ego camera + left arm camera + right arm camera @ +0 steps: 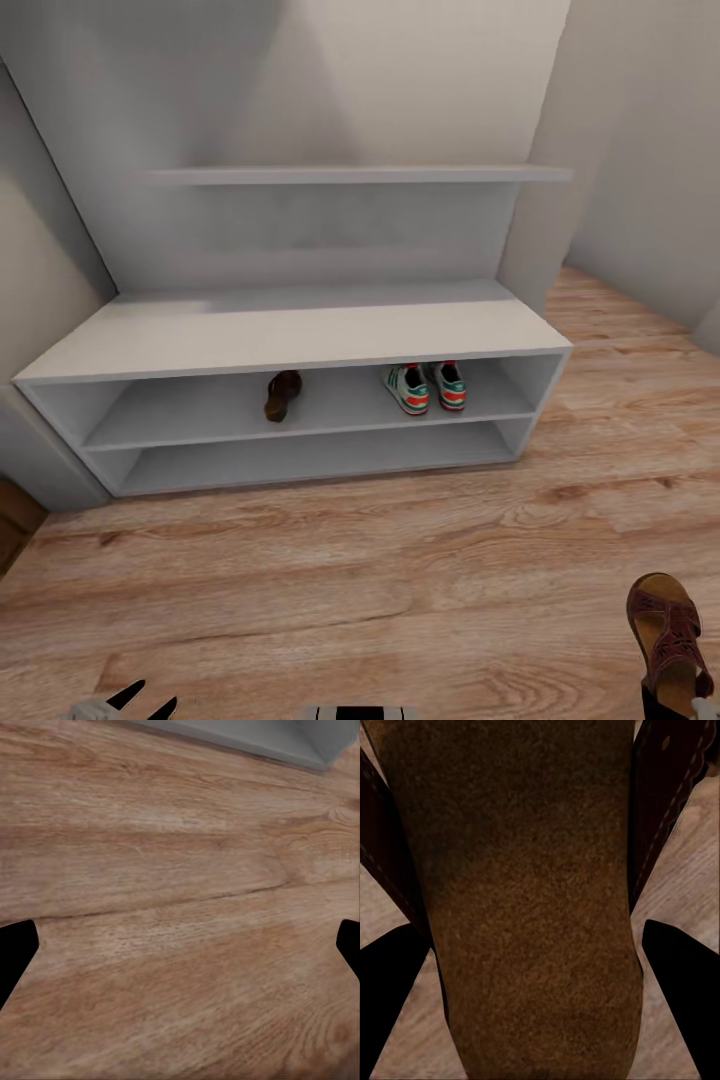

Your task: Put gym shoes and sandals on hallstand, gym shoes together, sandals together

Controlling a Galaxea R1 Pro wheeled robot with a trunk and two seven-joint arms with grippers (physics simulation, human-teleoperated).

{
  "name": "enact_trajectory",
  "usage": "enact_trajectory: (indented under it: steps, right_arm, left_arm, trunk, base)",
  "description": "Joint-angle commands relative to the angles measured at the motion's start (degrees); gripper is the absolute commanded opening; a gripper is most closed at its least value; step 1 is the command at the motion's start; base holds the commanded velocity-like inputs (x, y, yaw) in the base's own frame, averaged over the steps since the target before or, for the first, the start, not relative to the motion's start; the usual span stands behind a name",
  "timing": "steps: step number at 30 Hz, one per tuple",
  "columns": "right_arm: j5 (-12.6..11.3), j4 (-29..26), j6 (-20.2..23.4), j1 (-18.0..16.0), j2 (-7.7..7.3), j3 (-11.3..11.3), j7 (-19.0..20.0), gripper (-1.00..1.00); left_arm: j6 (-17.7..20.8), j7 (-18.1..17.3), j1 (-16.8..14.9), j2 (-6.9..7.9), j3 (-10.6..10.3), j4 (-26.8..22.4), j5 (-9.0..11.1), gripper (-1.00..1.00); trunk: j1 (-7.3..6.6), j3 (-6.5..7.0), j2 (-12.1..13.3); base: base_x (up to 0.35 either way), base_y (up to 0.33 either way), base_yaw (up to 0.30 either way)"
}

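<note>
- The hallstand (300,335) already carries 3 of the 4 shoes on its upper open shelf: 1 sandal (283,394) near the shelf's middle and the 2 gym shoes (426,387) side by side toward its right end.
- The second sandal (668,630) is gripped by the right hand (536,982), its fingers closed on either side of the tan insole, well above the corridor floor (350,560) and well apart from the rack.
- To be done well, this sandal should be set just beside its mate, clear of the shelf's front edge.
- The left hand (180,945) is held open and empty, pointing down at bare floor.
</note>
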Motion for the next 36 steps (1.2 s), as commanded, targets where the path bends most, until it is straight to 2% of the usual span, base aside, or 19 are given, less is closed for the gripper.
enact_trajectory:
  steps: [1,12,36]
  right_arm:
    - [0.57,-0.02,-0.21,-0.07,0.04,-0.49,0.5,-1.0]
    - [0.57,-0.02,-0.21,-0.07,0.04,-0.49,0.51,-1.0]
    - [0.57,-0.02,-0.21,-0.07,0.04,-0.49,0.58,-1.0]
  left_arm:
    - [-0.31,-0.2,-0.06,0.0,0.07,0.12,0.08,1.0]
    - [-0.31,-0.23,-0.06,0.0,0.08,0.12,0.08,1.0]
    - [-0.22,-0.18,-0.06,0.0,0.08,0.12,0.17,1.0]
  trunk:
    - [-0.01,-0.04,-0.02]
    - [-0.01,-0.04,-0.02]
    - [-0.01,-0.04,-0.02]
  base:
    - [0.0,0.304,0.0]
    - [-0.013,0.304,0.0]
    - [-0.136,0.294,0.0]
